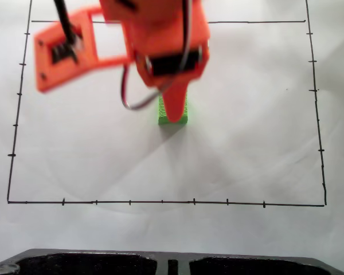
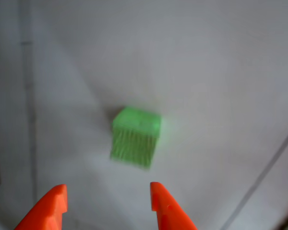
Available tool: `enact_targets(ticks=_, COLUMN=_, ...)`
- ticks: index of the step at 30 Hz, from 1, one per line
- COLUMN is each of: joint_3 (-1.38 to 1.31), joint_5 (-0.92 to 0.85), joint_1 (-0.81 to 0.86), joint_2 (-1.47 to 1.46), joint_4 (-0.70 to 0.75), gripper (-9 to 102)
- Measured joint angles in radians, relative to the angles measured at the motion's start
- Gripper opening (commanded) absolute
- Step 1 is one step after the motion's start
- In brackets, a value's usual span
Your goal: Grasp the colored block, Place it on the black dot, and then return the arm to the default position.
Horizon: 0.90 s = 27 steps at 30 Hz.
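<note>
While the orange arm (image 1: 155, 46) leans over the white paper (image 1: 246, 154), its pincer (image 2: 108, 201) hangs spread wide, holding nothing. In the wrist view the green block (image 2: 134, 136), blurred, lies on the paper beyond the two fingertips (image 2: 165, 206), apart from them. In the fixed view the block (image 1: 184, 116) sits inside the drawn black border (image 1: 160, 201), partly hidden behind the pointed orange finger.

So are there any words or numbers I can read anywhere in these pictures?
None: no words, numbers or brand names show.
The white paper has only a hand-drawn black border with short tick marks, unnumbered.
The green block, the orange arm and its gripper are blank.
The dark thing along the bottom edge of the fixed view is unmarked too.
</note>
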Motion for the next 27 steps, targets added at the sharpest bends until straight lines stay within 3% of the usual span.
enact_targets(ticks=8, joint_3=0.184, joint_5=-0.123, joint_1=0.084, joint_2=0.383, joint_4=0.066, gripper=22)
enact_targets(ticks=15, joint_3=0.388, joint_5=-0.178, joint_1=0.172, joint_2=0.704, joint_4=0.117, gripper=0)
enact_targets(ticks=27, joint_3=0.692, joint_5=-0.075, joint_1=0.193, joint_2=1.08, joint_4=0.014, gripper=0)
